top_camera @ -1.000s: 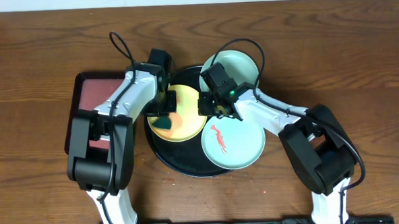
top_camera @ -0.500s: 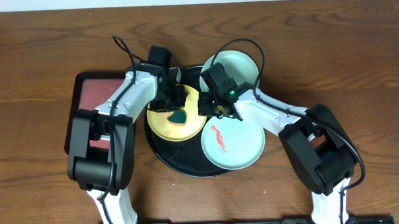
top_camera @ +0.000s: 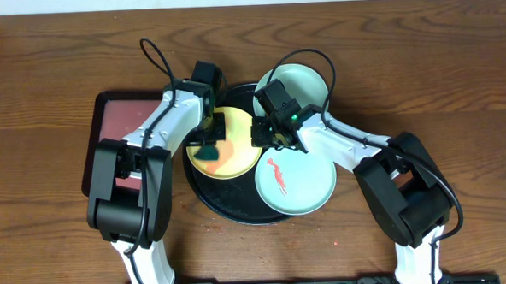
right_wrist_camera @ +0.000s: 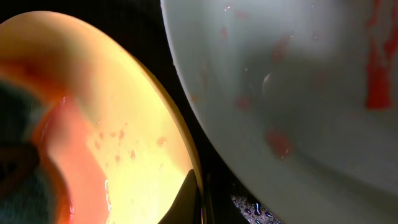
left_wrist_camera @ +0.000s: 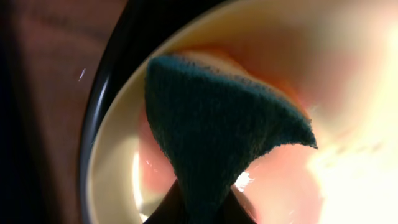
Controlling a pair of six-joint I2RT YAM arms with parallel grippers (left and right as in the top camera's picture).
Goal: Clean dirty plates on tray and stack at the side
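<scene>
Teal cloth held on the yellow plate (top_camera: 232, 156), which lies in the black tray (top_camera: 226, 207)
The left fingers (left_wrist_camera: 166, 214) pinch the teal cloth (left_wrist_camera: 217, 137) against the plate's orange-smeared face; the right fingers (right_wrist_camera: 189, 200), pressed together, sit at its rim. A red-streaked mint plate (top_camera: 296, 179) overlaps the tray's front-right rim, a second mint plate (top_camera: 306, 84) its far rim. A dark-red tray (top_camera: 115, 122) lies on the desk (top_camera: 456, 82) beside the left arm

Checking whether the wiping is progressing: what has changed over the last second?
The left gripper, shut on the dark cloth, swept it right toward the yellow plate's middle, then back to its left side. The right gripper, both mint plates and the black tray stayed put.
</scene>
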